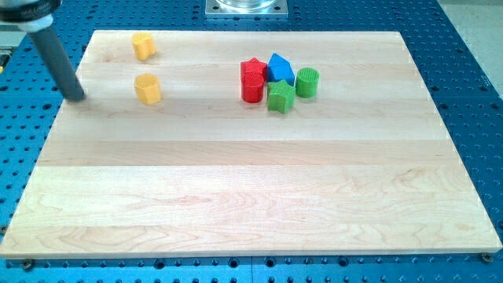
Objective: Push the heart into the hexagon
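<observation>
Two yellow blocks lie at the board's upper left. The upper yellow block point(143, 45) looks like a heart. The lower yellow block point(147, 88) has faceted sides and looks like a hexagon, though both shapes are small and hard to make out. They are apart, one above the other in the view. My tip point(77, 98) rests at the board's left edge, left of the lower yellow block and level with it, not touching it. The rod slants up to the view's top left.
A tight cluster sits at the upper middle of the wooden board point(251, 196): a red star, a red cylinder, a blue block point(280, 69), a green star point(280, 96) and a green cylinder point(307, 82). A blue perforated table surrounds the board.
</observation>
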